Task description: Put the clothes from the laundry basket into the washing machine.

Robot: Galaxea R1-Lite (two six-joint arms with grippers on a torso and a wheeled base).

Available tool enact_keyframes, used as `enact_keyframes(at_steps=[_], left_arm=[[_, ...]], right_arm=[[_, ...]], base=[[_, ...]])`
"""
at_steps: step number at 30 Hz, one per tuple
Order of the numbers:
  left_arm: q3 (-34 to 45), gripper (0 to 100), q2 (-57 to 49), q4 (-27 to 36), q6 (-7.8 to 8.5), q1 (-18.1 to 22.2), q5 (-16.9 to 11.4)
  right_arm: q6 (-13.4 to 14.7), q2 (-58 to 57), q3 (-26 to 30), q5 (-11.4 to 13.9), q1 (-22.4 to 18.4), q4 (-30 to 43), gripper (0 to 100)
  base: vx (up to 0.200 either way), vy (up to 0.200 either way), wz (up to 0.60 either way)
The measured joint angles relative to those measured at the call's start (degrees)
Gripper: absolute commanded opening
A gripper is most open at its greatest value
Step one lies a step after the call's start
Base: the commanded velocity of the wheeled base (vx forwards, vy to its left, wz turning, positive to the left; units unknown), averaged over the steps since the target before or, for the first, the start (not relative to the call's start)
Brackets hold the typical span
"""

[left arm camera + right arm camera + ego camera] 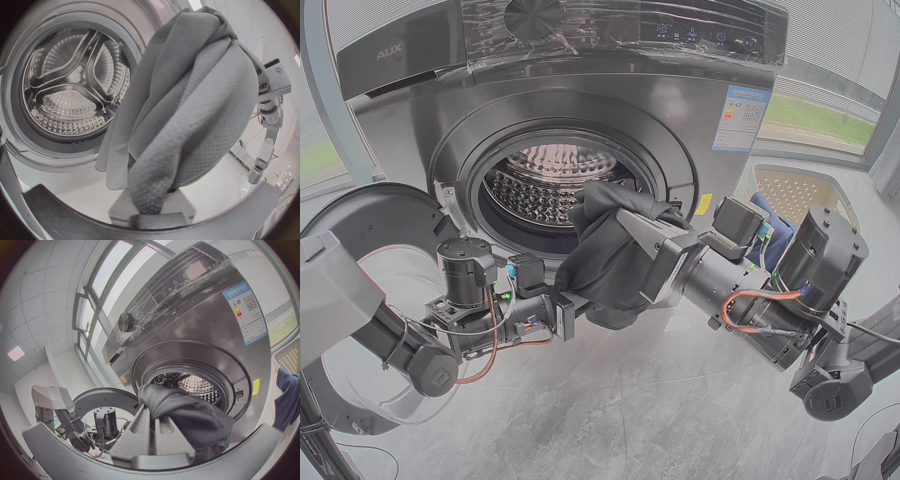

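While tight on garment (606, 262), left pincer (152, 201), right pincer (153, 417).

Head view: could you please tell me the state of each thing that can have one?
washing machine door: open.
drum: no clothes visible inside.
dark garment: held before the opening, not inside.
left gripper: shut on dark garment.
right gripper: shut on dark garment.
laundry basket: holds a blue garment.

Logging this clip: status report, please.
Left gripper, right gripper both shut on the dark garment. Garment hangs before the open drum, not inside. Garment partly blocking the opening.
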Motion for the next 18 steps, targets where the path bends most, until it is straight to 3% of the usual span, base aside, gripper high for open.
enact_keyframes(at_steps=[9, 10, 18], left_arm=[[7.19, 0, -3.28, -2.94, 0.26, -2.29, -0.09], [8.90, 0, -4.33, -3.57, 0.24, -2.79, -0.15], [22.74, 0, -14.82, -8.90, 0.04, -6.97, -0.33]], right_arm=[[0.00, 0.01, 2.80, 0.50, -0.66, 0.05, 0], [0.00, 0.01, 3.17, 0.59, -0.74, 0.05, 100], [0.15, 0.17, 6.01, 1.38, -0.93, 0.21, 100]], base=[[0.000, 0.000, 0.00], [0.000, 0.000, 0.00], [0.000, 0.000, 0.00]])
